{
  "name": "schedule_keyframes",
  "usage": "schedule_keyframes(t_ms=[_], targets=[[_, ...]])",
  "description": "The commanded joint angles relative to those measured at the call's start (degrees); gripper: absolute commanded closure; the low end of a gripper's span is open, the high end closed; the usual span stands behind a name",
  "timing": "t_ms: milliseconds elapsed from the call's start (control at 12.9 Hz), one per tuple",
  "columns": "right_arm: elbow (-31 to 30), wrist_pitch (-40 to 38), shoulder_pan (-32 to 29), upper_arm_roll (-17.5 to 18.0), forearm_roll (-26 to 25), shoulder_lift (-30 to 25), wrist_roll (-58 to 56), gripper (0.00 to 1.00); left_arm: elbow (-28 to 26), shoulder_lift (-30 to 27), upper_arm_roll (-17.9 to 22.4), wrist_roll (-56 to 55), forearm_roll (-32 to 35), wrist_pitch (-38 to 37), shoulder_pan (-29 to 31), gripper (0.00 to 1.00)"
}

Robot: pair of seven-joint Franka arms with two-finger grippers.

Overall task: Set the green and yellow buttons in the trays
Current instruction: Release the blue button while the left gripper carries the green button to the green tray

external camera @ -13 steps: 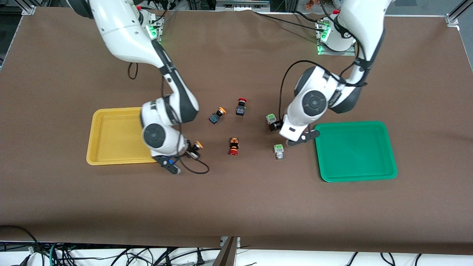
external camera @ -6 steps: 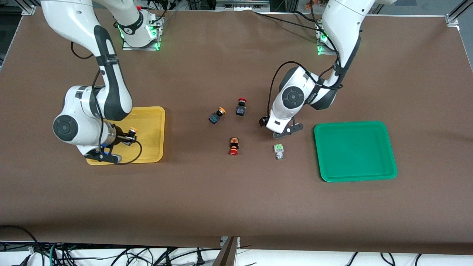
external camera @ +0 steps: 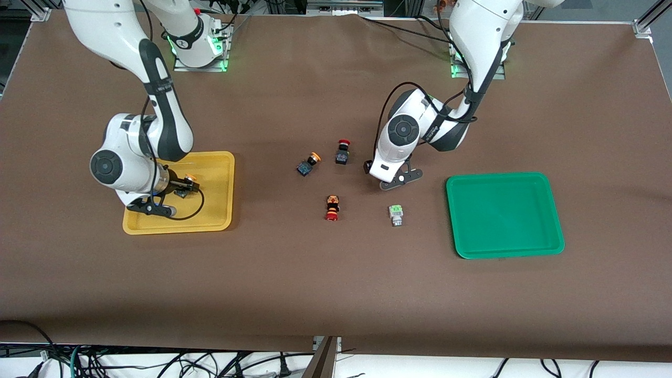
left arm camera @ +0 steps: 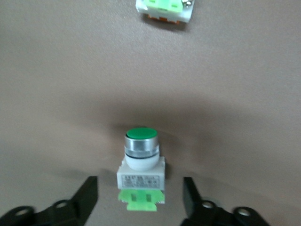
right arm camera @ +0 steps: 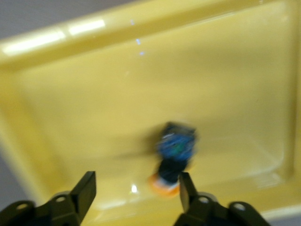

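Observation:
My right gripper [external camera: 179, 190] is open over the yellow tray [external camera: 178, 228]. A yellow button [external camera: 187, 184] with a black-blue body is in that tray just past the fingers; in the right wrist view the button [right arm camera: 175, 157] is free of the open gripper [right arm camera: 136, 186]. My left gripper [external camera: 378, 172] is low over a green button that the hand hides in the front view. In the left wrist view this button [left arm camera: 140, 162] stands between the open fingers of the gripper [left arm camera: 140, 190]. A second green button [external camera: 396, 214] lies near the green tray [external camera: 546, 247]. A second yellow button [external camera: 308, 164] lies mid-table.
Two red-capped black buttons lie mid-table, one [external camera: 342, 151] beside the loose yellow button, one [external camera: 332, 208] nearer the front camera. The second green button also shows at the edge of the left wrist view [left arm camera: 164, 9]. The green tray holds nothing.
My right gripper carried a yellow button from the table to the yellow tray and opened, releasing it. My left gripper moved from beside the green tray toward mid-table and now covers a green button.

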Motion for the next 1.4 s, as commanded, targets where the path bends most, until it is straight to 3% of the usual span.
schedule_keyframes(t_ms=[0, 78, 233, 388, 543, 698, 930, 1085, 1318], targets=[[8.0, -7.0, 1.1, 4.8, 3.8, 0.6, 15.7, 0.15, -0.5, 0.2, 0.6, -1.1, 2.2, 0.9, -0.7, 0.64], [8.2, -6.2, 1.7, 7.9, 5.8, 1.1, 22.4, 0.15, -0.5, 0.2, 0.6, -1.1, 2.2, 1.0, -0.7, 0.78], [8.5, -2.6, 3.5, 12.5, 9.6, 3.0, 33.0, 0.15, -0.2, 0.0, 0.6, -1.1, 2.4, 0.9, -0.6, 0.98], [8.4, 3.1, 7.8, 13.6, 9.8, 5.6, 41.4, 0.15, 1.5, -1.0, 0.7, 0.2, 2.5, -1.2, 0.5, 1.00], [8.3, 7.6, 11.4, 14.5, 10.2, 7.5, 47.6, 0.15, 6.4, -1.9, 0.9, 8.8, 2.5, -11.4, 3.4, 1.00], [7.8, 10.0, 12.4, 16.3, 14.3, 8.8, 48.7, 0.15, 9.6, -3.0, 0.9, 18.4, 2.5, -18.4, 8.4, 0.99], [4.0, 15.3, 16.2, 16.5, 14.6, 9.4, 50.6, 0.16, 9.6, -3.0, 0.9, 34.4, 2.5, -17.8, 17.8, 0.97], [3.2, 15.9, 16.7, 16.4, 14.5, 9.3, 50.3, 0.38, 7.8, -2.7, 0.8, 43.0, 2.5, -15.5, 22.7, 0.95], [3.2, 15.3, 16.6, 16.2, 14.5, 8.2, 50.1, 0.95, 1.9, -2.1, 0.9, 49.3, 2.6, -6.5, 26.8, 0.92]])
